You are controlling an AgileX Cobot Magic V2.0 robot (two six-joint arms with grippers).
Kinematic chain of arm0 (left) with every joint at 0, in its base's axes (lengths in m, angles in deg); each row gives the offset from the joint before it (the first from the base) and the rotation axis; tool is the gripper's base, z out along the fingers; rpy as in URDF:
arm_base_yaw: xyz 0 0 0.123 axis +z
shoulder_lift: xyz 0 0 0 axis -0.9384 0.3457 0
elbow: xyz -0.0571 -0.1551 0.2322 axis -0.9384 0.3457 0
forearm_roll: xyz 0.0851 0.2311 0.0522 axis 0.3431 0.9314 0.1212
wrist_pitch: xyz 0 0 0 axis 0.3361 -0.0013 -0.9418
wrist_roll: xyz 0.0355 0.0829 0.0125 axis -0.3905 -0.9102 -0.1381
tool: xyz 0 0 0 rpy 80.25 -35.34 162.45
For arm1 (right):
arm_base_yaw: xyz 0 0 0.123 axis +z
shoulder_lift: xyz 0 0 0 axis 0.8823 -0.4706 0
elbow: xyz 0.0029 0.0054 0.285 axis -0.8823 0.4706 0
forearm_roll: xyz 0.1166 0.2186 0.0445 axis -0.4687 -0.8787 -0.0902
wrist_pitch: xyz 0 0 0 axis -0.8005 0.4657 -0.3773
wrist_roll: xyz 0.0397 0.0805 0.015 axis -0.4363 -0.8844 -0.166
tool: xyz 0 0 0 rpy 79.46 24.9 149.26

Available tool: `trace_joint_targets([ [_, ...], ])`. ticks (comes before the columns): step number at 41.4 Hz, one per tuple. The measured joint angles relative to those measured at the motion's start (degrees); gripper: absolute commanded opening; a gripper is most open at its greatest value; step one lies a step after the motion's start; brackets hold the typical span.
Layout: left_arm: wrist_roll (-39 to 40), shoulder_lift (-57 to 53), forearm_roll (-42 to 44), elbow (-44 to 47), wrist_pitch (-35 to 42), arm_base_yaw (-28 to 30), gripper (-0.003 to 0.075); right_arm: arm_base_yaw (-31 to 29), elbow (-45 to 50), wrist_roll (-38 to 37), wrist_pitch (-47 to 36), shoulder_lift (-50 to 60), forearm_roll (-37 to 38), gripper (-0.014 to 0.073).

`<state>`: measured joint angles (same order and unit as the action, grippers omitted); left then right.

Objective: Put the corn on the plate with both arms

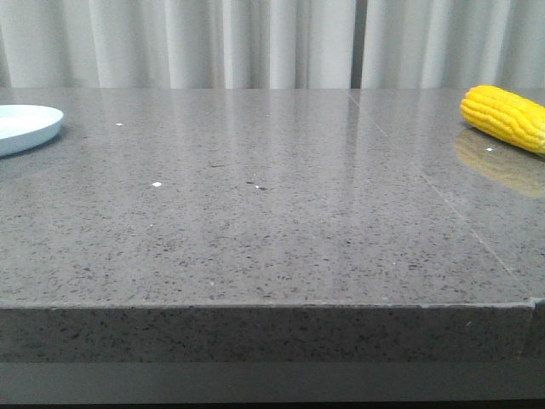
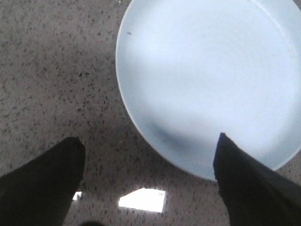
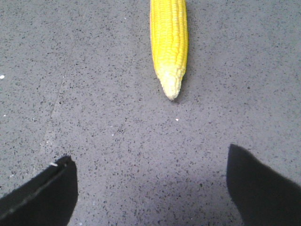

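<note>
The corn (image 1: 506, 117), bright yellow, lies on the grey table at the far right in the front view. In the right wrist view the corn (image 3: 170, 42) points its paler tip toward my right gripper (image 3: 150, 157), which is open, empty and above bare table short of the tip. The pale blue-white plate (image 1: 24, 126) sits at the far left edge. In the left wrist view the plate (image 2: 211, 75) lies ahead of my left gripper (image 2: 148, 141), which is open and empty, one finger over the plate's rim. Neither gripper shows in the front view.
The grey speckled table (image 1: 255, 213) has a seam (image 1: 443, 200) running diagonally on its right side and a front edge (image 1: 255, 307) near the camera. Pale curtains (image 1: 255, 43) hang behind the table. A bright light reflection (image 2: 142, 199) lies on the table between the left fingers.
</note>
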<state>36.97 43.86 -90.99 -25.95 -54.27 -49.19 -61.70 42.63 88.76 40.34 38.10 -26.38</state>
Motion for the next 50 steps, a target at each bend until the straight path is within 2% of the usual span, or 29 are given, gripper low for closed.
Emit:
trace_joint_targets([
  [13,-0.24,10.83,-1.63,-9.59,-0.27,0.00,0.0536,0.00,0.00,0.00,0.00,0.00,0.00,0.0664],
  [26,-0.50,16.89,-1.72,-15.38,-2.52,0.00,0.0410,0.00,0.00,0.00,0.00,0.00,0.00,0.0664],
  [38,-0.74,18.80,-1.39,-15.99,-4.08,0.00,0.0358,0.00,0.00,0.00,0.00,0.00,0.00,0.0663],
  [43,-0.84,19.05,-0.41,-15.99,-4.81,0.00,0.0263,0.00,0.00,0.00,0.00,0.00,0.00,0.0663],
  [50,-0.86,19.05,0.86,-15.99,-5.52,0.00,0.0048,0.00,0.00,0.00,0.00,0.00,0.00,0.0663],
])
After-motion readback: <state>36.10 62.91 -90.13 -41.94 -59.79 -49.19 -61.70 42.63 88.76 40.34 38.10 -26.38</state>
